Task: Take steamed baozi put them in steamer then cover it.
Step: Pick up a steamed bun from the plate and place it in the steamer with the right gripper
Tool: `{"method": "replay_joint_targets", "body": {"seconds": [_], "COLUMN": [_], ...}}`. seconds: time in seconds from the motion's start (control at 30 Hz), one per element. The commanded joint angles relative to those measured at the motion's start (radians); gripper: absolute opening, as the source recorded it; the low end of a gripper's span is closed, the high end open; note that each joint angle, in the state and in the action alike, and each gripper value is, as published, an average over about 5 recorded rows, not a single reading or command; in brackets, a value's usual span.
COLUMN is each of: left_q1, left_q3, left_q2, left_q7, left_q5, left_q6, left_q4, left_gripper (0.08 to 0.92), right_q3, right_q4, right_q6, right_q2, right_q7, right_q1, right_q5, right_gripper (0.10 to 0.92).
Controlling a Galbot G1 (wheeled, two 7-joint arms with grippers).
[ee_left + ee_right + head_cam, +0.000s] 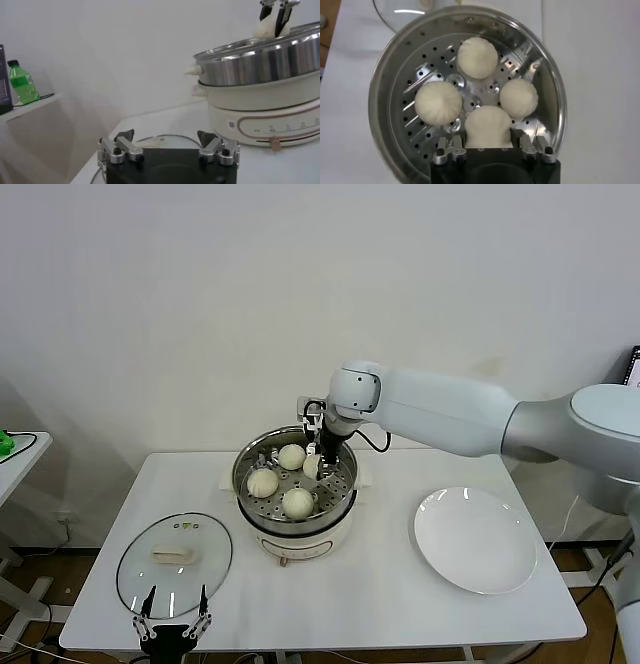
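Nearest me, my left gripper point(172, 620) hangs with fingers spread wide and empty over the near rim of the glass lid point(174, 564), which lies flat on the white table point(380, 604), left of the steamer point(296, 494). The steamer stands at the table's middle. Over it, my right gripper point(322, 465) pinches one steamed baozi point(488, 126) between its fingers, at about the height of the rim, well above the perforated floor. Three other baozi point(438, 102) rest on that floor around it. Right of the steamer sits a white plate point(476, 539).
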Motion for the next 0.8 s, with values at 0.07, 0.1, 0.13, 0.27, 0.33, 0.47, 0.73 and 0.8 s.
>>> {"method": "replay_joint_targets", "body": {"seconds": [0.07, 0.1, 0.13, 0.27, 0.33, 0.47, 0.73, 0.8], "left_q1": [-0.001, -0.001, -0.001, -0.001, -0.001, -0.001, -0.002, -0.002], "left_q3": [0.002, 0.002, 0.002, 0.001, 0.001, 0.001, 0.002, 0.002], "left_q2": [-0.001, -0.001, -0.001, -0.001, -0.002, -0.003, -0.005, -0.006], "left_q7": [0.0, 0.0, 0.0, 0.0, 0.0, 0.001, 0.001, 0.0], "left_q5": [0.0, 0.0, -0.001, -0.002, -0.002, -0.002, -0.002, -0.002], "left_q6": [0.001, 0.001, 0.001, 0.0, 0.0, -0.001, -0.001, -0.001], "left_q4": [-0.001, -0.001, 0.0, 0.0, 0.001, 0.002, 0.004, 0.003], "left_gripper": [0.823, 0.823, 0.823, 0.823, 0.823, 0.823, 0.823, 0.823], "right_q3": [-0.004, -0.004, -0.004, -0.004, -0.004, -0.001, 0.001, 0.001], "right_q4": [-0.026, -0.028, -0.03, -0.038, -0.042, -0.047, -0.047, -0.047], "right_q6": [0.002, 0.004, 0.005, 0.009, 0.011, 0.014, 0.018, 0.018], "right_q2": [0.02, 0.021, 0.021, 0.021, 0.021, 0.021, 0.021, 0.02], "right_q7": [-0.009, -0.01, -0.012, -0.017, -0.018, -0.019, -0.022, -0.023], "right_q1": [-0.03, -0.032, -0.034, -0.043, -0.047, -0.053, -0.061, -0.061], "right_q5": [-0.05, -0.055, -0.06, -0.077, -0.084, -0.091, -0.1, -0.103], "right_gripper": [0.552, 0.552, 0.552, 0.551, 0.551, 0.551, 0.559, 0.56]}}
